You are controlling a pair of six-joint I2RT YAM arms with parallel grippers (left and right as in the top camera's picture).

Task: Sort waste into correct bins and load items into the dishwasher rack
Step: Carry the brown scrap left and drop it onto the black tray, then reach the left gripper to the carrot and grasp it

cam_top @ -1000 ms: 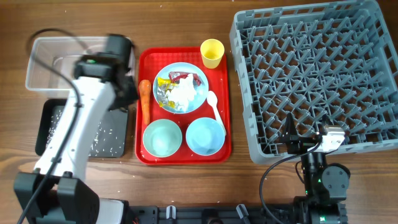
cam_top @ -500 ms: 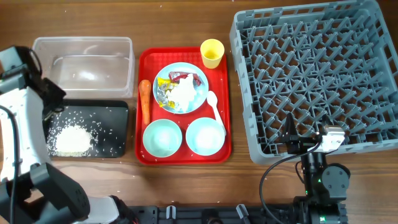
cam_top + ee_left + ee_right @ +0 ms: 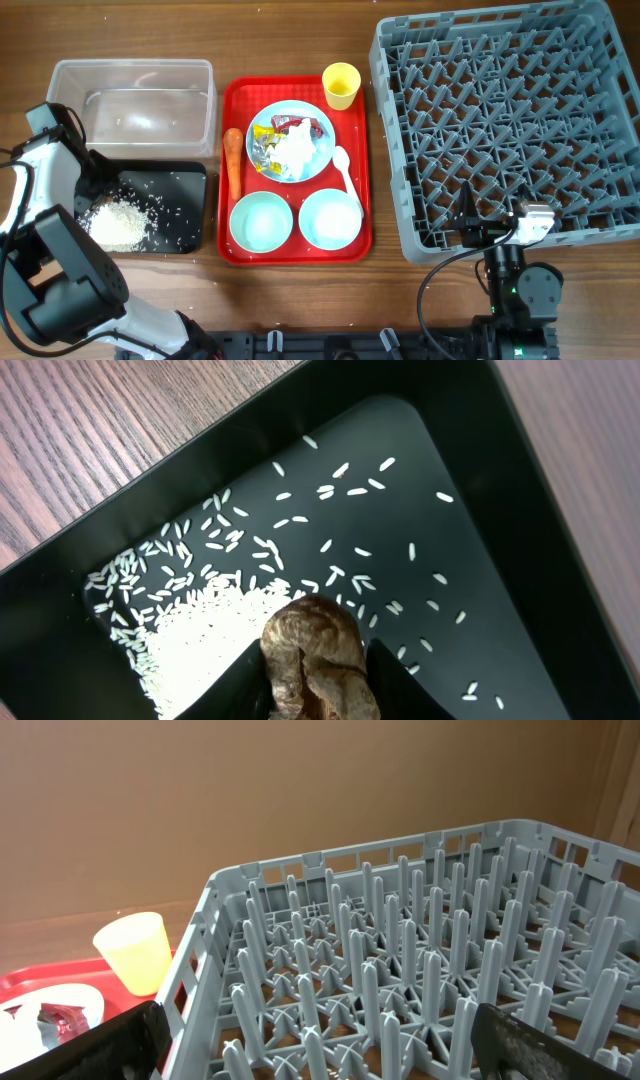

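Swung off the clear tub (image 3: 130, 64), my left gripper (image 3: 318, 665) now hangs over the black tray (image 3: 520, 510), fingers (image 3: 400, 695) clenched on the brown food lump (image 3: 312, 645), rice pile (image 3: 190, 650) just beyond them. My right gripper (image 3: 320, 1040) stands released, dishwasher rack (image 3: 420, 960) ahead of its fingertips (image 3: 560, 1045).

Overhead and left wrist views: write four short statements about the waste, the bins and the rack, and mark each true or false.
1. A pile of rice lies in the black tray. True.
2. The left gripper is empty. False: it grips the brown lump above the black tray.
3. The carrot lies in the black tray. False: it lies on the red tray, left of the plate.
4. The dishwasher rack holds no dishes. True.
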